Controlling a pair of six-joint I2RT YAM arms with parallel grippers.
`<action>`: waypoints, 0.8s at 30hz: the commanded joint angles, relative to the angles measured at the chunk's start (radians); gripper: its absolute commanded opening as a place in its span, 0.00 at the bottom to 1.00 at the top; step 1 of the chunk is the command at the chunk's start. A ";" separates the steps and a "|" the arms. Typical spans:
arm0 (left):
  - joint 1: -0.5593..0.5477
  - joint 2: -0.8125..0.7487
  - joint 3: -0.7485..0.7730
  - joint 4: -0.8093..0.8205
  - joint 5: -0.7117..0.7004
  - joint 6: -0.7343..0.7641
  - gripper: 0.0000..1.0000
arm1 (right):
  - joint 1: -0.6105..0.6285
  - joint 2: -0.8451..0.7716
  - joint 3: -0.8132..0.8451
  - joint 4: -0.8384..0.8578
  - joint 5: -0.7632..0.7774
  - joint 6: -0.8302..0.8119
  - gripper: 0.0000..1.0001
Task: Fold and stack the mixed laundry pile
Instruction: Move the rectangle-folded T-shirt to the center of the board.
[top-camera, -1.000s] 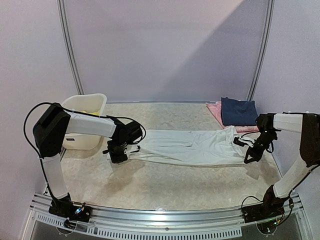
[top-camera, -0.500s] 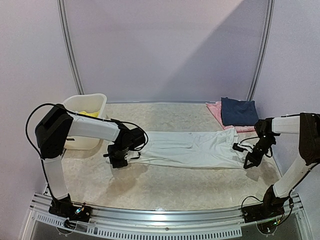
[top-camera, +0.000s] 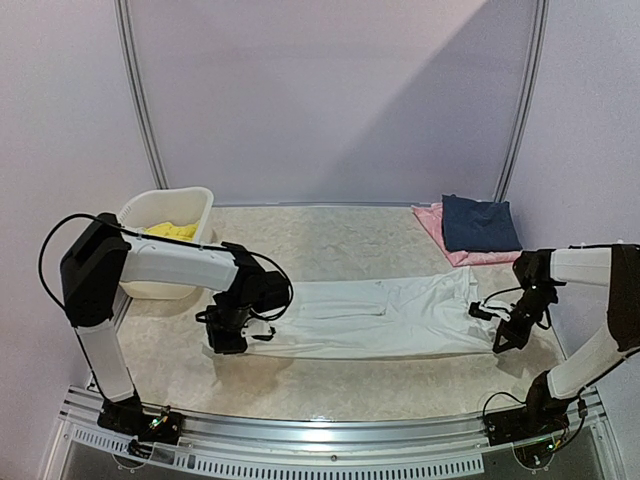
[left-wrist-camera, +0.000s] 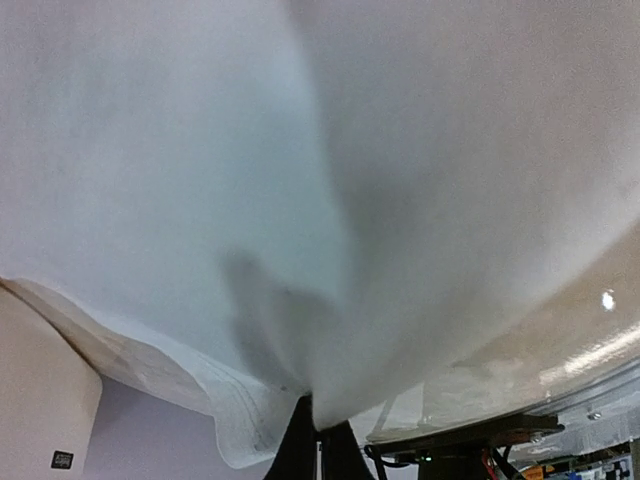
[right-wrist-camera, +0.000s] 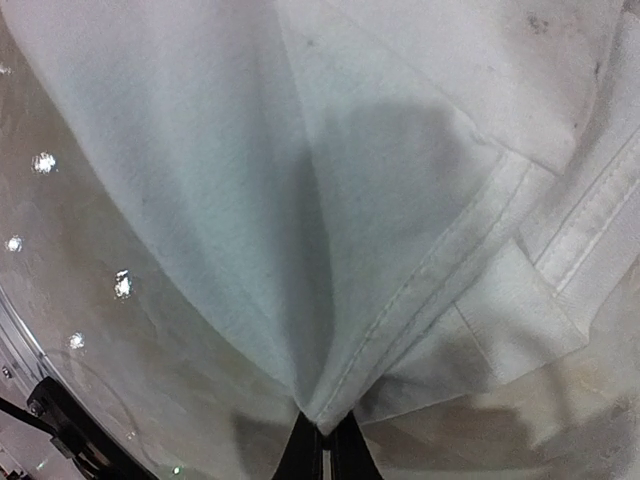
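Large white short-sleeved cloth T-shirt (top-camera: 380, 315): spread flat on mottled beige bench (top-camera: 350, 385), stretched between both arms.
Left claw (top-camera: 226, 340): pinched shut on T-shirt hem.
Right claw (top-camera: 505, 338): pinched shut on opposite T-shirt edge.
Bright yellow shorts (top-camera: 172, 230): inside white plastic basket (top-camera: 195, 197), far left.

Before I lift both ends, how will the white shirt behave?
Probably floppy: the shirt creases into folds where the left tool and right tool pinch it. Likely to sag between them. Thin cloth suggests it's light.
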 joint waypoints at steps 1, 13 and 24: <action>-0.028 0.005 -0.007 -0.084 0.164 0.045 0.00 | -0.003 -0.020 -0.025 -0.032 0.080 -0.023 0.01; -0.042 -0.110 0.394 -0.206 -0.032 -0.021 0.35 | -0.003 -0.194 0.197 -0.217 0.041 -0.031 0.56; 0.022 0.212 0.830 0.381 0.192 -0.329 0.43 | -0.002 0.173 0.646 -0.259 -0.362 0.220 0.60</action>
